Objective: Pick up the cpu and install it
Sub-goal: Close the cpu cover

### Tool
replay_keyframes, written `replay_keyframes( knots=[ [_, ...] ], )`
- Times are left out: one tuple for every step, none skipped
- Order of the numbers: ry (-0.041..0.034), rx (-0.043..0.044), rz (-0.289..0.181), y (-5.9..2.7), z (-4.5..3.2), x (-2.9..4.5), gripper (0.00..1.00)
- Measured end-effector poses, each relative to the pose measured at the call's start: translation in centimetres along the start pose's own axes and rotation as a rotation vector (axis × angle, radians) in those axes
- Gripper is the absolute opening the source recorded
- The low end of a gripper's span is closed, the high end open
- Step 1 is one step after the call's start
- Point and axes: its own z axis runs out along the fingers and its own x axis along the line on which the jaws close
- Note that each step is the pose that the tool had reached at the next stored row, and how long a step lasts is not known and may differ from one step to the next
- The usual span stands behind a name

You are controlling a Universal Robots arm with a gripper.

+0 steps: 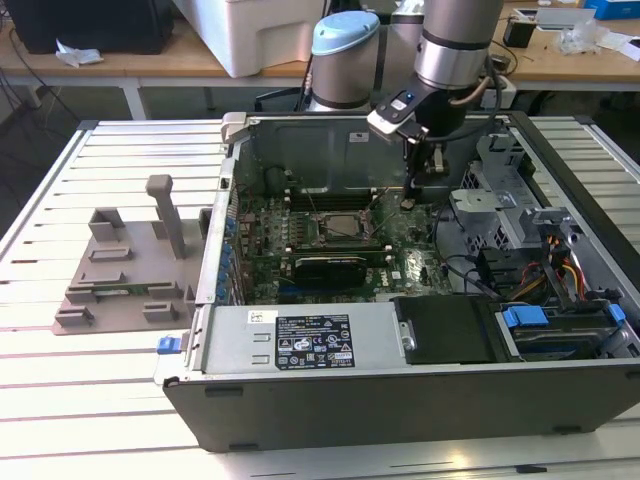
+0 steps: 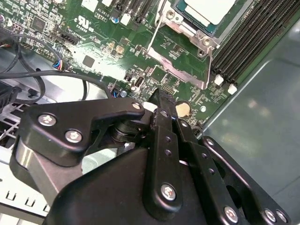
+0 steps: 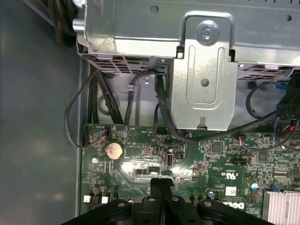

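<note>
Right at the near end, my gripper (image 3: pixel 161 182) has its two black fingers pressed flat together, with nothing clamped between them as far as I can make out. The tips hang just above the green motherboard (image 3: pixel 197 157), close to a round coin cell (image 3: pixel 114 150).

A little past the tips, in the second wrist view, a bare metal frame plate (image 2: pixel 180 56) lies on the board. Beyond it the cpu (image 2: pixel 206 9) sits in its socket, silver top up, well apart from my fingers. Long memory slots (image 2: pixel 248 33) run just beside that socket.

On the opposite side of my tips a grey metal bracket (image 3: pixel 204 84) stands over the board's edge, with black cables (image 3: pixel 161 112) looping beneath it.

Farther out, in the exterior view, I hang inside the opened computer case (image 1: pixel 400 410). The graphics card (image 1: pixel 335 268) lies off toward the exterior view's left of my gripper.
</note>
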Motion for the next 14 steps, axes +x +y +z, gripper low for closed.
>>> replay_keyframes(
  knots=[
    [0.0000, 0.0000, 0.000, 0.00, 0.15, 0.00, 0.11],
    [0.0001, 0.0000, 0.000, -0.01, 0.27, 0.01, 0.11],
    [0.0001, 0.0000, 0.000, -0.06, 0.40, 0.01, 0.11],
    [0.0000, 0.0000, 0.000, -0.16, 0.46, 0.02, 0.11],
    [0.0001, 0.0000, 0.000, -0.40, 0.54, 0.04, 0.11],
    [0.0001, 0.0000, 0.000, -0.60, 0.58, 0.05, 0.11],
    [0.0002, 0.0000, 0.000, -0.75, 0.60, 0.05, 0.11],
    [0.0001, 0.0000, 0.000, -0.93, 0.61, 0.06, 0.11],
    [0.0001, 0.0000, 0.000, -1.05, 0.62, 0.06, 0.11],
    [0.0002, 0.0000, 0.000, -1.37, 0.65, 0.08, 0.11],
    [0.0001, 0.0000, 0.000, -1.71, 0.67, 0.09, 0.11],
    [0.0001, 0.0000, 0.000, -2.04, 0.69, 0.10, 0.11],
    [0.0001, 0.0000, 0.000, -2.22, 0.71, 0.11, 0.11],
    [0.0001, 0.0000, 0.000, -2.42, 0.72, 0.11, 0.11]
  ],
)
